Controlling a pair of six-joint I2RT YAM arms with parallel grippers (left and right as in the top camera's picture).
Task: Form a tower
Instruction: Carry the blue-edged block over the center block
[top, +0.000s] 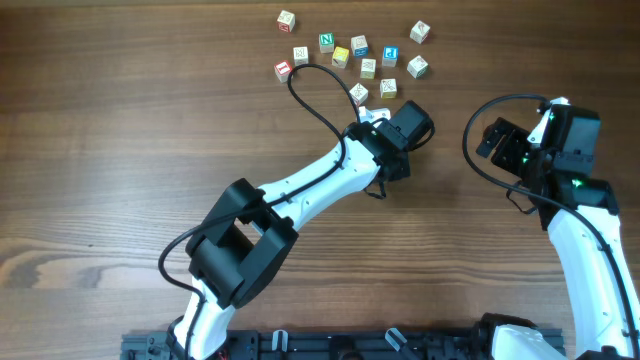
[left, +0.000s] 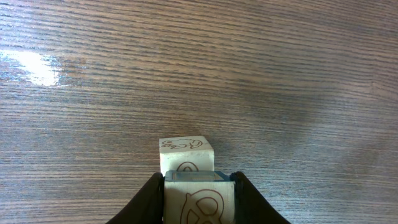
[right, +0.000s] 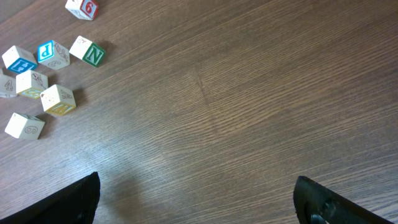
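A dark wooden table (top: 120, 150) was seen filling all three views. Across it the left arm (top: 300, 195) was stretched from the near edge toward the middle of the far side, a black cable looped above it. The right arm (top: 590, 250) was raised at the right side, well apart from the cubes.

The right gripper (right: 196, 183) was spread wide over bare wood, with nothing held between its dark fingers (right: 81, 199). The left gripper (left: 199, 180) was closed tightly on a pale cube.

A scatter of loose letter cubes (top: 359, 45) was spread along the far edge, just beyond the left gripper. Among them, in the right wrist view, a blue P (right: 53, 53), a green N (right: 87, 51) and a red 6 (right: 83, 7) could be read.

The tower (left: 199, 199) was made up of only two pale cubes, found at the left gripper. The clamped cube (left: 200, 205) was marked with a brown outline drawing and edged in blue on top. The second cube (left: 185, 152) was pressed against its far side. Whether it was placed beneath or merely beside could not be told.
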